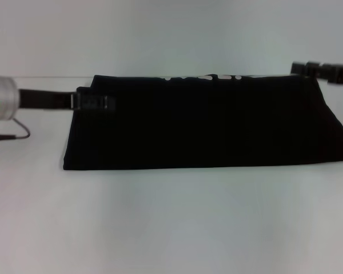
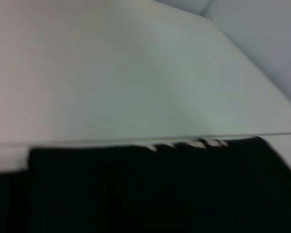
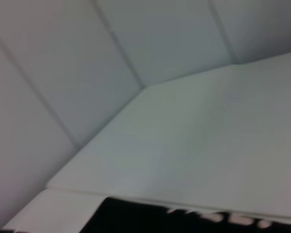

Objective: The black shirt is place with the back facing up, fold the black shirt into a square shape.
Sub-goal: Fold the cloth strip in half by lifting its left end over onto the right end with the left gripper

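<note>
The black shirt (image 1: 206,123) lies folded into a wide band, left pincer (image 1: 94,103) at its far-left corner.

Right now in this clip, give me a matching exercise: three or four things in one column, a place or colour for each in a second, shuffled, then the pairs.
Things:
1. shirt
2. left tool
3. right tool
4. lettering

Places or colours:
A. white, along the shirt's far edge
B. at the shirt's far left corner
C. black, folded into a long band across the table
D. at the shirt's far right corner

Pairs: 1-C, 2-B, 3-D, 4-A
</note>
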Robot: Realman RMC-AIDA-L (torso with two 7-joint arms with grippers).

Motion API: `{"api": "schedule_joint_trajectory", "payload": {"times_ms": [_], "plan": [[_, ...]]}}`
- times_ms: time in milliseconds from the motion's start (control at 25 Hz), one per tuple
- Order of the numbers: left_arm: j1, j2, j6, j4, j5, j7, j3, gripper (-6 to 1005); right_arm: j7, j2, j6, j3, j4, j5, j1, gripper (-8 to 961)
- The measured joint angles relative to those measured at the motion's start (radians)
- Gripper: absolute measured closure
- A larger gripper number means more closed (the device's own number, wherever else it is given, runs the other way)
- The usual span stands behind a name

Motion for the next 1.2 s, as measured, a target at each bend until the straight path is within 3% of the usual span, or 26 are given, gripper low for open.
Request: {"api": "schedule_joint_trajectory", "payload": {"times_ms": [120,440,680,880,1200], "plan": [[0.012,0.008,0.14,-0.003,0.0,0.006,-0.068,90,-0.064,0.008,-0.063,0.0,0.0,0.003,-0.019,286],[0.021,0.017,0.271,-0.101,0.013,-0.145,-0.114,90,-0.131,0.017,-0.132,-0.033,-0.021,-0.001,-0.018,282],[0.028,0.01,0.23,-0.178,0.019,-0.311,-0.119,91,-0.131,0.01,-0.144,-0.15,-0.051,-0.002,-0.011,174],[0.055,0.003,0.178,-0.186,0.015,-0.39,-0.131,91,-0.149,0.008,-0.197,-0.188,-0.077,-0.002,-0.006,45],[0.071,0.006,0.119,-0.26,0.021,-0.463,-0.203,91,-0.171,0.023,-0.236,-0.184,-0.102,0.004,0.009,39]]}}
